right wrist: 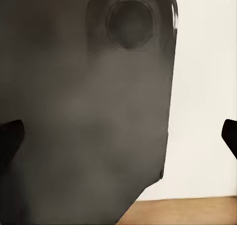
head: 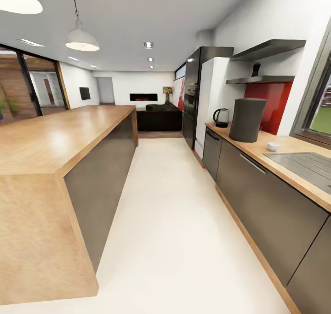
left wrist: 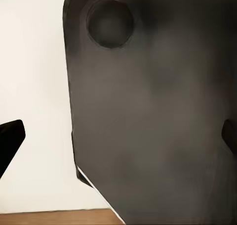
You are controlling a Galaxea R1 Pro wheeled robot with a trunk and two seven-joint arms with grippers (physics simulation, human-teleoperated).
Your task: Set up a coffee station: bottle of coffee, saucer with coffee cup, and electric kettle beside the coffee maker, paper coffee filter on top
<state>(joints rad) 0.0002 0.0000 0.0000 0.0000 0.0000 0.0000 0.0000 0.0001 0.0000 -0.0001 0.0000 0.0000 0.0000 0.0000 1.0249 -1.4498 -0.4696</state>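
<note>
The right gripper (right wrist: 118, 136) shows as two dark fingertips (right wrist: 10, 138) at opposite edges of the view, set wide apart with nothing between them. Beyond them looms a large dark grey rounded body (right wrist: 84, 111) with a circular recess (right wrist: 129, 23), over pale floor (right wrist: 202, 96) and a wooden strip (right wrist: 187, 211).

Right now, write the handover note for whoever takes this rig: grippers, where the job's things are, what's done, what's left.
Grippers: left gripper and right gripper both open, holding nothing, hanging beside the robot's dark body over pale floor.
Things: coffee maker stands on the kitchen countertop. Electric kettle is further along the same counter, apart from it. Coffee cup sits near the sink; a saucer under it cannot be made out. Bottle of coffee is on the kitchen shelf.
Done: coffee maker in place.
Left: bottle, filter, saucer and cup, kettle. The robot stands back in the aisle.
</note>
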